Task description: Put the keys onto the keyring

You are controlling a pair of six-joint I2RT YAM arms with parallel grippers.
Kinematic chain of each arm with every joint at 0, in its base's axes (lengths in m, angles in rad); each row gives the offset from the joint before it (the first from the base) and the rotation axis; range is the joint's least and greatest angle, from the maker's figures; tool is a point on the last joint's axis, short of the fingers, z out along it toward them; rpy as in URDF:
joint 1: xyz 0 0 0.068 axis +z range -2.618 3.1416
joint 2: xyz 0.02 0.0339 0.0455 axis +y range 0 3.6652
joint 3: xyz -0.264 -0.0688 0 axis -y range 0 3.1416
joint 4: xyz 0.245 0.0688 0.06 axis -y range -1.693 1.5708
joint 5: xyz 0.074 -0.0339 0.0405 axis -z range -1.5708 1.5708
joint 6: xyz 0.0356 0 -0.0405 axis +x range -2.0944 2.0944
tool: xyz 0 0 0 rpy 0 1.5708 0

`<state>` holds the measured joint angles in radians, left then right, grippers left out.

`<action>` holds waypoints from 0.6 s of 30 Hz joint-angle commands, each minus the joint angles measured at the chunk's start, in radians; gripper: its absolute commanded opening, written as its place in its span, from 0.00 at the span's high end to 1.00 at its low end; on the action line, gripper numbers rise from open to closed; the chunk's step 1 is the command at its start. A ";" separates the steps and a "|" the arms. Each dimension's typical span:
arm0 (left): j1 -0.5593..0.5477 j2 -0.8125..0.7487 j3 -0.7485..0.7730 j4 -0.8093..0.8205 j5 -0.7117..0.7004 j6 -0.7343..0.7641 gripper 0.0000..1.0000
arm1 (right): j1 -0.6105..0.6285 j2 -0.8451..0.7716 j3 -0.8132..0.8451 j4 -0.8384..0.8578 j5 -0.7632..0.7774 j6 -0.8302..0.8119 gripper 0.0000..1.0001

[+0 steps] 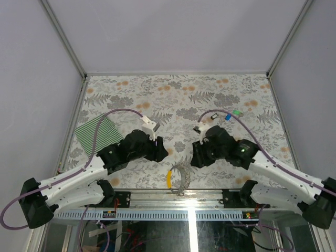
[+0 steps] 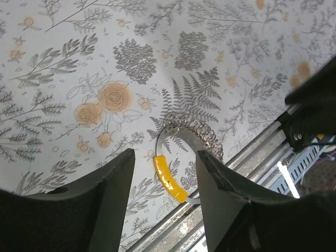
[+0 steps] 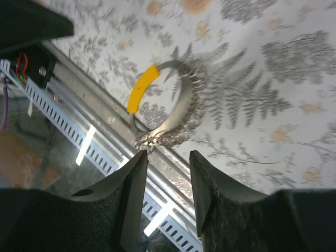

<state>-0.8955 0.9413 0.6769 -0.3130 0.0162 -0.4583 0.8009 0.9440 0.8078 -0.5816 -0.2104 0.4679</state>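
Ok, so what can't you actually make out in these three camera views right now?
Blue key and green key: top view only, too small to show blades or holes; outside both wrist views.
Keyring: any opening or clasp is unclear; right wrist view blurs its coil, and a finger of the left hand hides part of it in the left wrist view.
Striped cloth: a cable crosses it in the top view.

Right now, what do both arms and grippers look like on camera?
The left arm and right arm have white lower links and black wrist housings, each trailing a lilac cable. A green light glows on the right wrist. The left gripper and right gripper have black, matte fingers.
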 commanded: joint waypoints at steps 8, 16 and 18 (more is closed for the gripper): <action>0.199 -0.107 0.000 -0.015 0.008 -0.012 0.47 | 0.454 0.294 -0.017 0.217 0.208 0.315 0.60; 0.254 -0.154 0.007 -0.062 0.021 0.039 0.47 | 0.518 0.454 -0.015 0.287 0.229 0.400 0.61; 0.255 -0.155 0.006 -0.064 0.027 0.044 0.47 | 0.519 0.482 -0.017 0.297 0.225 0.403 0.61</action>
<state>-0.6518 0.8009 0.6651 -0.3645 0.0204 -0.4503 1.3098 1.3785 0.7849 -0.3443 -0.0330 0.8230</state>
